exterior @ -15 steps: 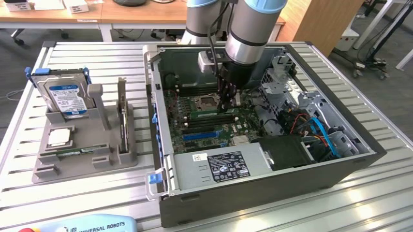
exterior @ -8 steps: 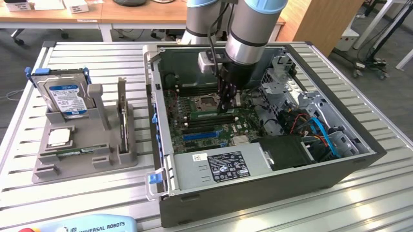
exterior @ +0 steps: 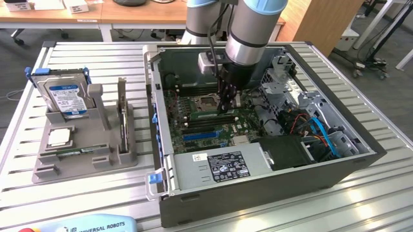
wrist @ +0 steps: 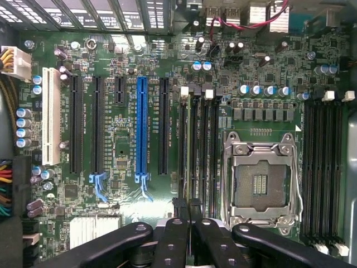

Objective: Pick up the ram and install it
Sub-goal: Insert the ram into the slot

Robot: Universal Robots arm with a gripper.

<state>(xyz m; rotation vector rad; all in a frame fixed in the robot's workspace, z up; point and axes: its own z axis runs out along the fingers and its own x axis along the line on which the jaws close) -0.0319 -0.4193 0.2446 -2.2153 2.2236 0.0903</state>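
The arm reaches down into the open computer case (exterior: 258, 193). My gripper (exterior: 227, 108) is low over the black memory slots next to the empty processor socket (exterior: 208, 101). The ram (exterior: 206, 115), a slim green stick, stands on edge at those slots, and the fingers are shut on its end toward the exterior view's right. In the wrist view the gripper (wrist: 188, 207) has its dark fingertips (wrist: 179, 205) pressed together over the slot row (wrist: 196, 145) beside the socket (wrist: 259, 181). The stick's thin edge is hard to pick out there.
A grey fixture (exterior: 84, 166) at the exterior view's left holds a blue-labelled hard drive (exterior: 65, 94), a square silver chip (exterior: 59, 137) and a second green stick (exterior: 69, 153) standing on edge. Inside the case are a power supply (exterior: 216, 166), cables (exterior: 322, 135) and a blue expansion slot (wrist: 141, 125).
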